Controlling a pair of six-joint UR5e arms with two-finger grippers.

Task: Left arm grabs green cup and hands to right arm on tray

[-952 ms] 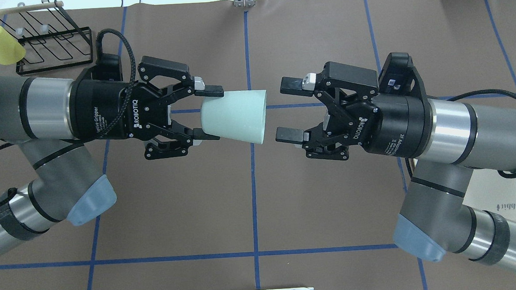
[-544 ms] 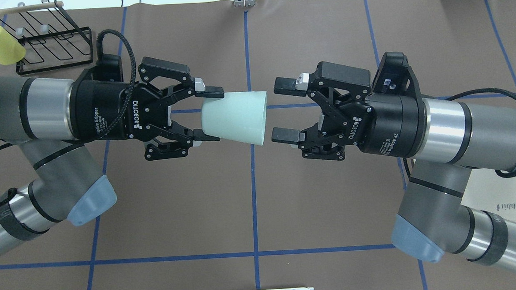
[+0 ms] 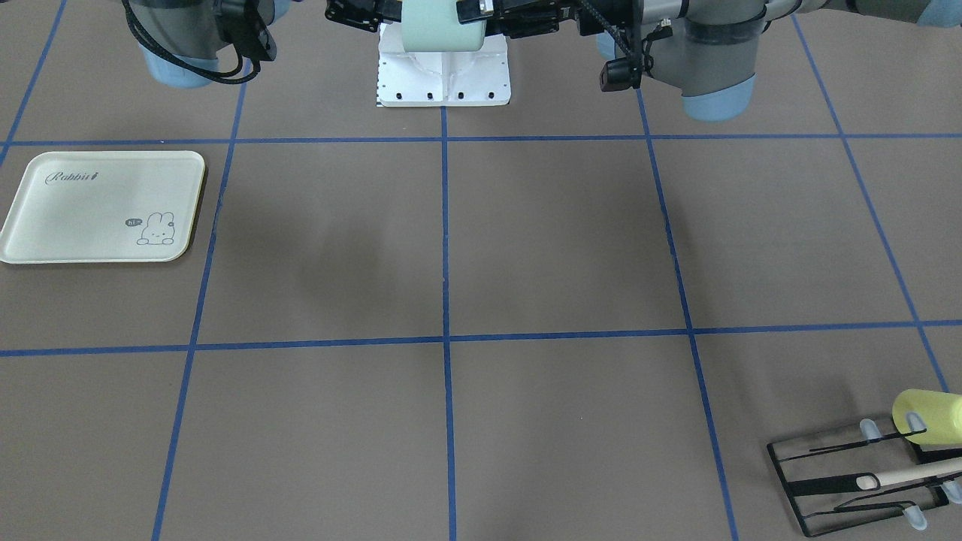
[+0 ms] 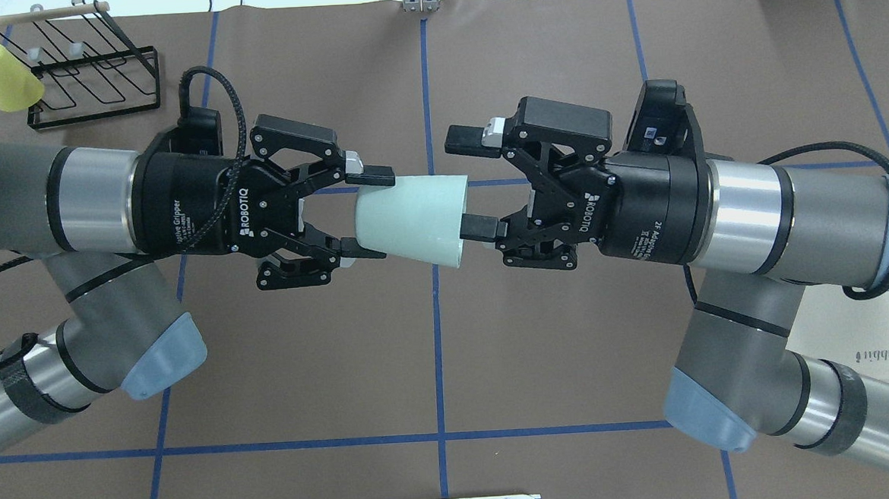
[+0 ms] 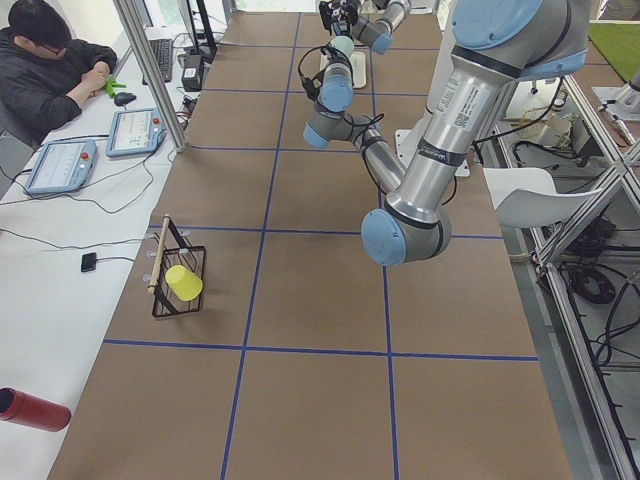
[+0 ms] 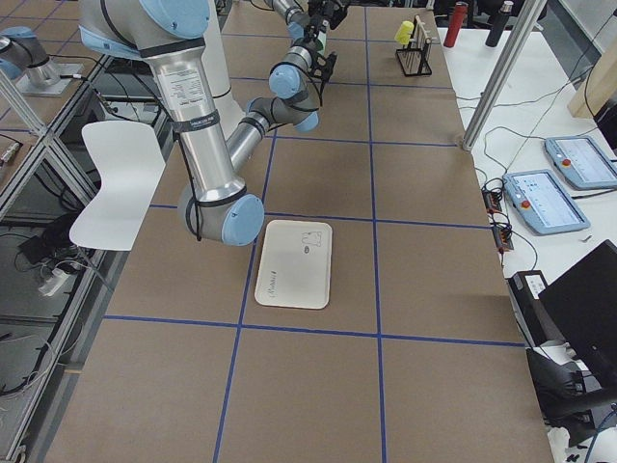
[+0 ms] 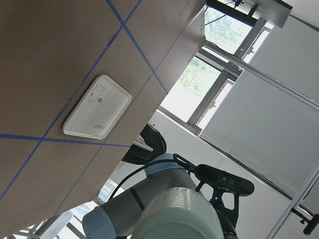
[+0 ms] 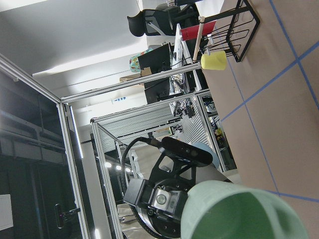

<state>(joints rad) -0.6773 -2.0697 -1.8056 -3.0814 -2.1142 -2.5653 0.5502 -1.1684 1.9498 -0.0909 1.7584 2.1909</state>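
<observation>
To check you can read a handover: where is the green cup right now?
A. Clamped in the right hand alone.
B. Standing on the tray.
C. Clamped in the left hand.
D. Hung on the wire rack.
C: the left hand pinches the narrow end of the green cup, while the right hand is open at its rim.

— What sits at the tabletop's (image 4: pixel 435 356) far left corner?
— A black wire rack (image 4: pixel 93 78), a wooden rod (image 4: pixel 29 16) across its top. A yellow cup (image 4: pixel 2 75) tilts at its end, seemingly slipped over a prong.
— And beside the tabletop?
— A seated person (image 5: pixel 50 70); a red bottle (image 5: pixel 28 410).
</observation>
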